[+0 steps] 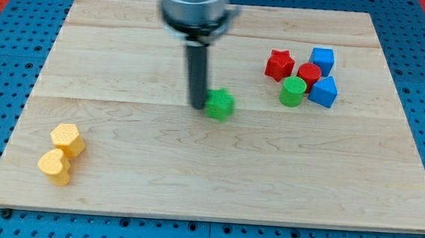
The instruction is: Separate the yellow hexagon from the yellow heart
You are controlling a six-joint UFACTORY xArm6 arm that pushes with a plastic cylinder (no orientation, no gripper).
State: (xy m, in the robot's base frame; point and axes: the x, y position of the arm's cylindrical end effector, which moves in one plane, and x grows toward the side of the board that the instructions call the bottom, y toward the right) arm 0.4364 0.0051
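my tip sits at the centre of the frame, on the surface, touching or just beside the left side of a green block whose shape i can't make out surely. the tool is a plain rod with no jaws, so there is nothing to be wide or narrow, and it holds nothing.

the task's things are far off, at the lower left of the frame: the yellow hexagon lies above and slightly right of the yellow heart, and the two touch or nearly so. they are not yet separated.

at the upper right there is a cluster: a red star, a red cylinder, a green cylinder and two blue blocks.

i judge the step in hand to be the approach, with the real work not begun. the next move calls for bringing my tip down and left across the bare surface, clear of the green block, to the narrow seam between the yellow pair, then pushing the hexagon up and right, away from the heart. the risk is catching both at once.
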